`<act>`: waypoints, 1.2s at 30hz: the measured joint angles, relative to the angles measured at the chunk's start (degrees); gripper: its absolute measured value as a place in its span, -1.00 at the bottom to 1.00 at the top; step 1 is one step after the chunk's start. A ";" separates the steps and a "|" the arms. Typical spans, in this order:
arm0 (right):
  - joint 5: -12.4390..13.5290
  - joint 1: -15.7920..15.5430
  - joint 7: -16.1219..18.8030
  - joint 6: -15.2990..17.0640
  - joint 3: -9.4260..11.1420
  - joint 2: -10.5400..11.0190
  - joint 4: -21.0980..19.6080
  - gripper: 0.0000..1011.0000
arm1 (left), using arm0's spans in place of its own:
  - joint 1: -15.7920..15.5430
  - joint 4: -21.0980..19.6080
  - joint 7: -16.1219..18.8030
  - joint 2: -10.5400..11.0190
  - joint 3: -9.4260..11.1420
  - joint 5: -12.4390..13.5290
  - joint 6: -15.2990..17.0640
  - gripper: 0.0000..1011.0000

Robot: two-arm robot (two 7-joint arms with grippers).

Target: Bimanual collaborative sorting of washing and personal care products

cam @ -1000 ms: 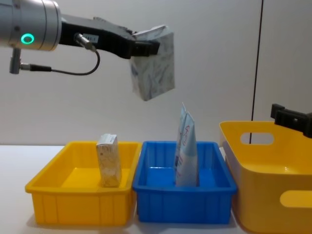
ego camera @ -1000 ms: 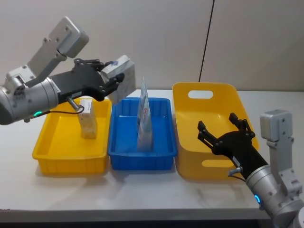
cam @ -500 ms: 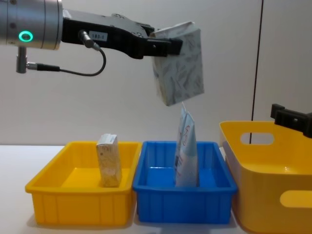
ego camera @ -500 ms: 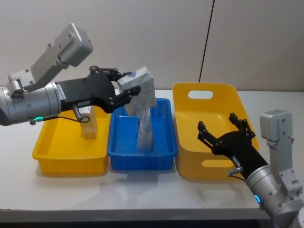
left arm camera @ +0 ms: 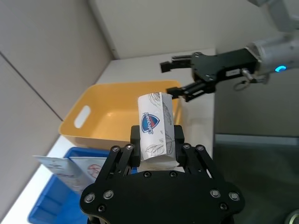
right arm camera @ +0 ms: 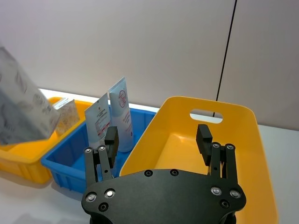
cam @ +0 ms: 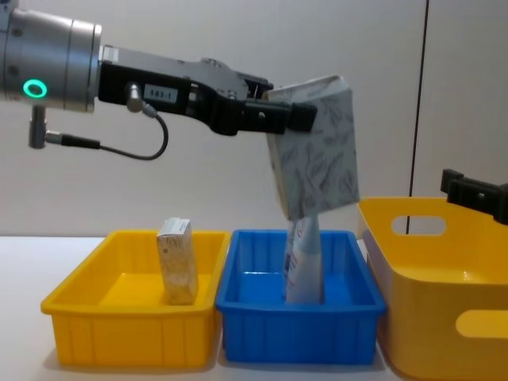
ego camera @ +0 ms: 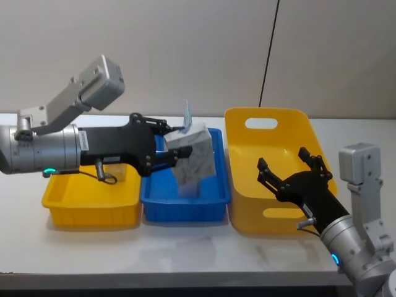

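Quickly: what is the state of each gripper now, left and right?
Left gripper: closed, holding a carton above the blue tray.
Right gripper: open, empty, above the yellow basket.

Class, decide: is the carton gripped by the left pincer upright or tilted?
Tilted: the carton, clamped in the left pincer, leans sideways above the blue tray.

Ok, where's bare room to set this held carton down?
Big yellow bin: bare inside, open right gripper at its front. Small yellow tray: free floor left of its standing carton. Blue tray: free floor left of its tubes, held carton in left gripper above.
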 joint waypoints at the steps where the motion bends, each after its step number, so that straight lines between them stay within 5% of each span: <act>1: 0.00 0.00 0.00 0.00 0.00 0.00 0.00 0.98 | 0.00 0.07 -0.31 0.14 0.15 -0.13 -0.03 -0.29; 36: 0.00 0.00 0.00 0.00 0.00 0.00 0.00 0.98 | 0.26 -0.08 -7.09 3.13 3.42 -3.44 -0.69 -0.29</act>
